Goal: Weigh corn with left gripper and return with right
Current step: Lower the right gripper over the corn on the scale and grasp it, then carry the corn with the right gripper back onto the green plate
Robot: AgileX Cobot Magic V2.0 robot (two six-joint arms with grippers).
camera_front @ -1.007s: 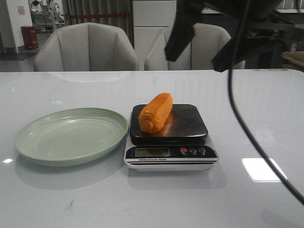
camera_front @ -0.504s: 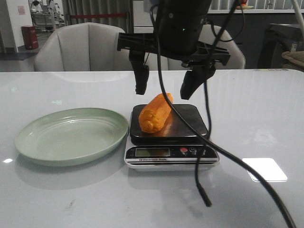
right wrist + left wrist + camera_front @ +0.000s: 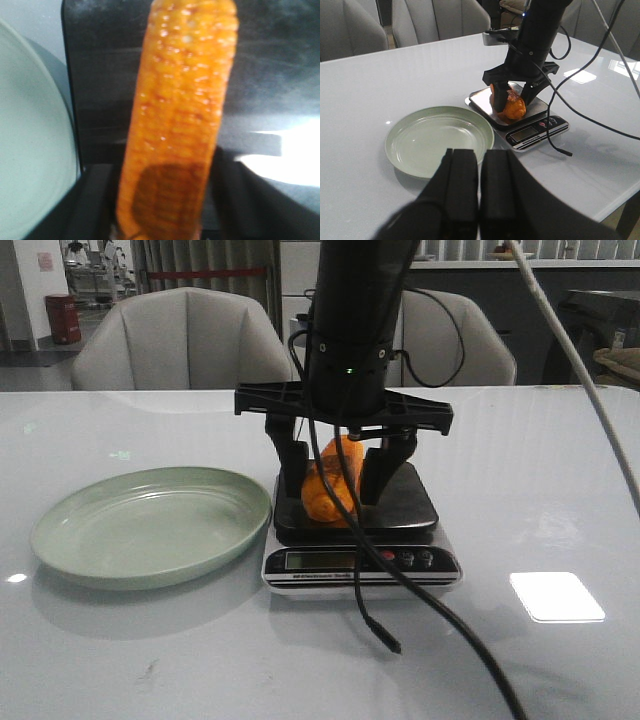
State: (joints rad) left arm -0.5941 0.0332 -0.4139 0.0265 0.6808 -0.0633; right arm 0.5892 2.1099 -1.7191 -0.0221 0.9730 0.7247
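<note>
Orange-yellow corn (image 3: 330, 485) cob, no husk, lying flat on scale platform (image 3: 400, 502), angled, straddled by open right gripper (image 3: 338, 472) fingers.

Overall light: we see even, cool indoor light in the front view, neither harsh nor dim.
Glare: we note a bright rectangular patch on the glossy tabletop (image 3: 556, 597), and more bright patches at the far corner in the left wrist view.
Reflections: we see the plate and the scale mirrored faintly in the sheen.
Shadows: we find soft, pale shadows under the plate (image 3: 150, 525) and the scale (image 3: 360, 565).
Focus, front: we read it as fairly sharp throughout.
Focus, right wrist: we see the corn (image 3: 177, 120) soft and blurred, with a white blown-out glare patch on the dark platform beside it.
Focus, left wrist: we see the left end effector (image 3: 479, 192) as a dark, blurred mass.
</note>
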